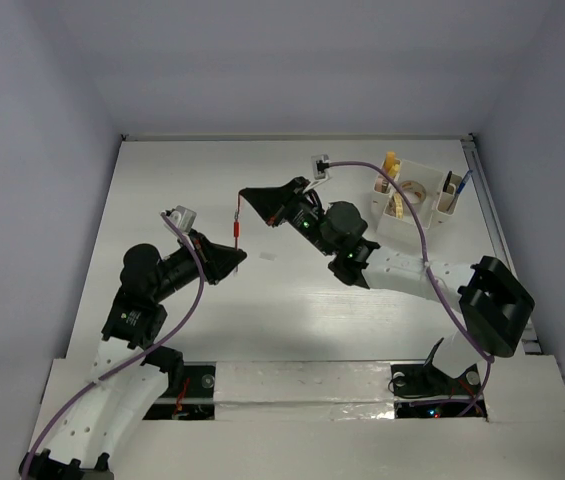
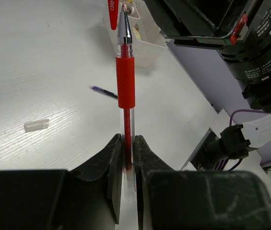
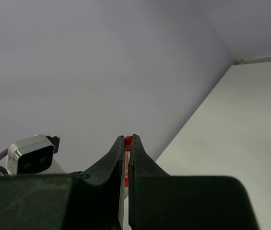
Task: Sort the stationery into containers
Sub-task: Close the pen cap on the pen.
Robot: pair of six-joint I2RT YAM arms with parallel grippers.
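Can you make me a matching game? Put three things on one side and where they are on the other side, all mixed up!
Things:
1. red pen
2. clear cap
3. tape roll

Places:
A. inside the organizer
B. lying on the table
C. pinched in the left gripper

Pairs: 1-C, 2-B, 3-A

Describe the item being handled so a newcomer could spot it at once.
Over the middle of the white table, the left gripper is shut on a red pen. Unlike the thin dark pen lying flat nearby, it is off the surface, with a red grip sleeve and metal tip.
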